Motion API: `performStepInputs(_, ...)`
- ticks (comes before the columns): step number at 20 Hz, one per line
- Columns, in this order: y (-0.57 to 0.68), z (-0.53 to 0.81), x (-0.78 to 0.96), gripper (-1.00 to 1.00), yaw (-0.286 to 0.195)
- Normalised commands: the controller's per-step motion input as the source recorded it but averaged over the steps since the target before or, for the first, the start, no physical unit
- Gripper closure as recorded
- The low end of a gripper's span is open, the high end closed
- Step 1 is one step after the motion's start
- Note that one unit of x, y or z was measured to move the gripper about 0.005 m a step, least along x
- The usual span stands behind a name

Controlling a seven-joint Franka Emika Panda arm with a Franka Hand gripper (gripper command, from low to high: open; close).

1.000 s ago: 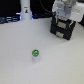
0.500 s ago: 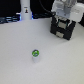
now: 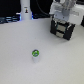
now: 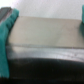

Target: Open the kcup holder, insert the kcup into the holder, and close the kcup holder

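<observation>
Since the earlier frames your arm has dipped slightly over the kcup holder (image 3: 62, 30) at the far right edge of the white surface (image 3: 20, 55). Your kcup (image 3: 35, 53) stands alone near the surface's middle. Only your wrist view shows the teal fingers (image 4: 7, 37) spread apart, grasping nothing.
</observation>
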Motion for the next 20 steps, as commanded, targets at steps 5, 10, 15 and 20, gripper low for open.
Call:
performStepInputs(5,-0.18,0.32,0.97,1.0,-0.052)
performStepInputs(10,-0.2,0.32,0.98,1.0,-0.054)
performStepInputs(15,-0.21,0.25,0.99,1.0,-0.053)
performStepInputs(20,-0.25,0.21,0.98,1.0,-0.052)
